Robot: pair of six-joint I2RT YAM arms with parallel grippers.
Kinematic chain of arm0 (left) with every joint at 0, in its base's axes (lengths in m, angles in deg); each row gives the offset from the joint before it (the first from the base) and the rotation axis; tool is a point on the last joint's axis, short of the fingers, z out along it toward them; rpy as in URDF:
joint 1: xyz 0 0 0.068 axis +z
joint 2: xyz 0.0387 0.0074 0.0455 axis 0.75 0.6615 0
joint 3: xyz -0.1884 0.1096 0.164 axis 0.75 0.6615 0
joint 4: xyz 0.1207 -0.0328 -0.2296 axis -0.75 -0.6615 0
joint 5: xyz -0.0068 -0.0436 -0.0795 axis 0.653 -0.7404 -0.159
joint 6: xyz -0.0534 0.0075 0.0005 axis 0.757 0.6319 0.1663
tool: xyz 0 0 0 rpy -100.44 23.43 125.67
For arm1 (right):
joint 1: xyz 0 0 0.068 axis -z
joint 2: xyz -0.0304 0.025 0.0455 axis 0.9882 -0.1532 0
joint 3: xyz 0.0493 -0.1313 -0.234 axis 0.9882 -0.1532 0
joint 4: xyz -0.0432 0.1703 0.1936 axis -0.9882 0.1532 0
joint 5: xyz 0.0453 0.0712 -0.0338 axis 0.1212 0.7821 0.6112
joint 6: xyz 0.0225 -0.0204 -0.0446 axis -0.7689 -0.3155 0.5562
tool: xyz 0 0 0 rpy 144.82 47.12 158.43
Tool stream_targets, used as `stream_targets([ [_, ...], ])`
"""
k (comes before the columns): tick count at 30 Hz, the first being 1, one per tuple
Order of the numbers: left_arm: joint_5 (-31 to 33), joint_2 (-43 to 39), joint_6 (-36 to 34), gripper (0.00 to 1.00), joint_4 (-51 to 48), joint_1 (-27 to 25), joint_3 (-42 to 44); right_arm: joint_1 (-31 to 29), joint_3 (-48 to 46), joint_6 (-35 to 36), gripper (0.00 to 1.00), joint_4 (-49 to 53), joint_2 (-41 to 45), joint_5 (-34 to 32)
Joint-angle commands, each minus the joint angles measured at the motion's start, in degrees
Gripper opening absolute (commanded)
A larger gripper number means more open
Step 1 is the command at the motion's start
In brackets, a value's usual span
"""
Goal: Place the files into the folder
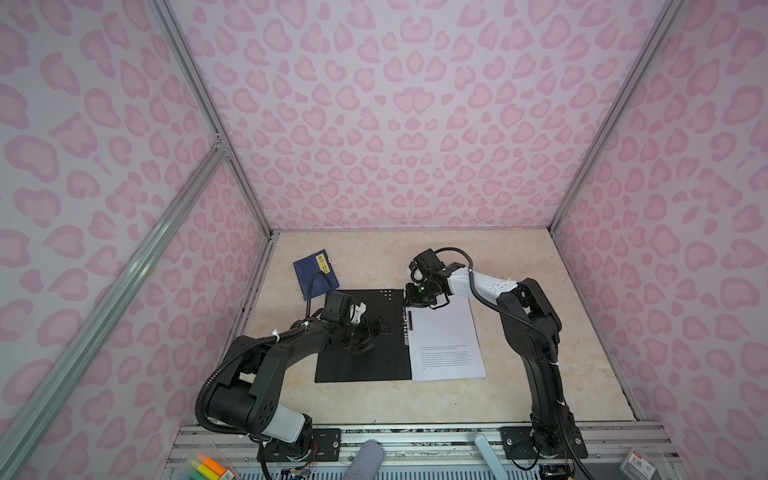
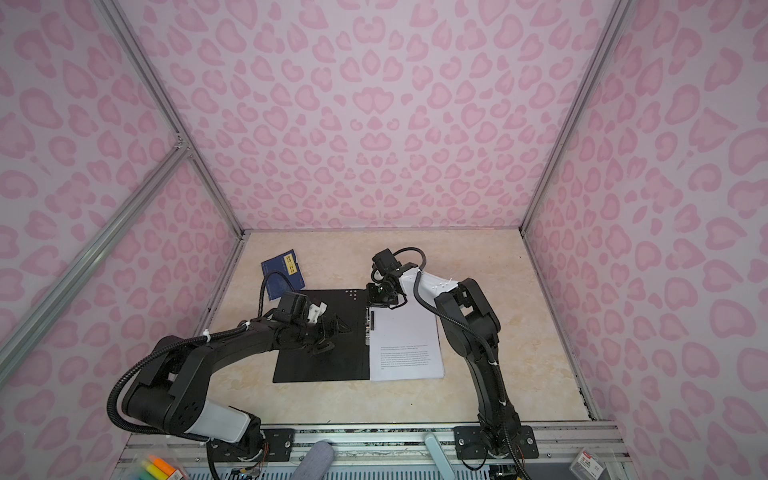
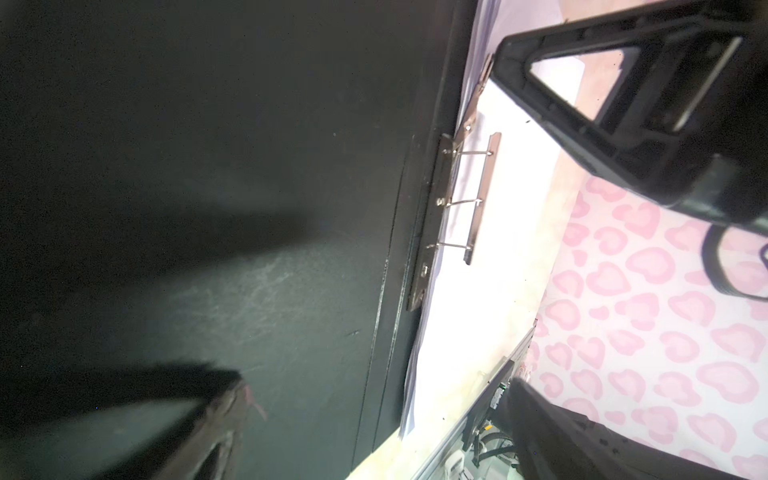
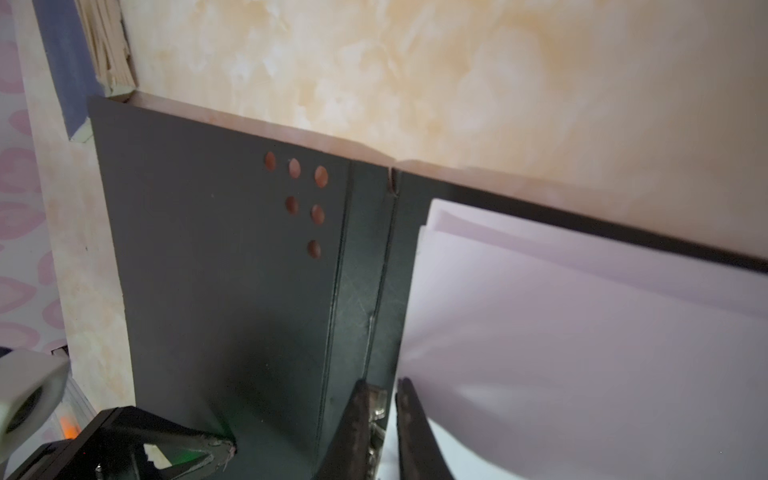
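Progress: the folder [image 1: 357,357] lies opened flat on the desk [image 1: 457,403], black inside up. The files [image 1: 444,332] already rest on its right half, squared against the spine. No loose sheet shows elsewhere on the desk, so loading looks done. Judged outstanding: securing the clip [image 3: 453,199] and closing the cover.

Grip: the right fingers [image 4: 411,432] stand close together at the far end of the clip, with its metal lever between them (whether they truly bite it cannot be told). The left fingers [image 3: 623,137] are spread wide over the bare left half of the folder and hold nothing. Contact with the cover cannot be confirmed.

Materials: the folder board is matt black, stiff and faintly scuffed, creased twice at the spine. Six small round holes [image 4: 299,199] are punched near the far edge of the left half. The clip is bright metal, a flat bar carried on three thin wires over the sheets' edge. The files are thin white sheets, at least two by their offset edges, and the top one bears a block of small print on its near half. The desk is smooth, cream and marbled. A small blue booklet [image 1: 315,274] with a yellow label lies just beside the folder's far left corner (not part of the job).
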Motion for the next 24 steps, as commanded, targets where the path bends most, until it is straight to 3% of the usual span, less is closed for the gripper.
stream_targets([
  [1, 1.22, 0.28, -0.6, 0.98, -0.72, 0.02, 0.62, 0.16, 0.39, -0.86, 0.19, -0.47, -0.98, 0.13],
  [8, 1.51, 0.36, -0.72, 0.98, -0.56, 0.03, 1.24, 0.23, 0.26, -1.92, 0.42, -1.32, -1.43, 0.8],
  [24, 1.77, 1.12, -0.8, 0.98, -0.43, 0.0, 1.61, 1.48, -1.12, -3.08, 0.48, -6.96, -2.99, 8.82],
])
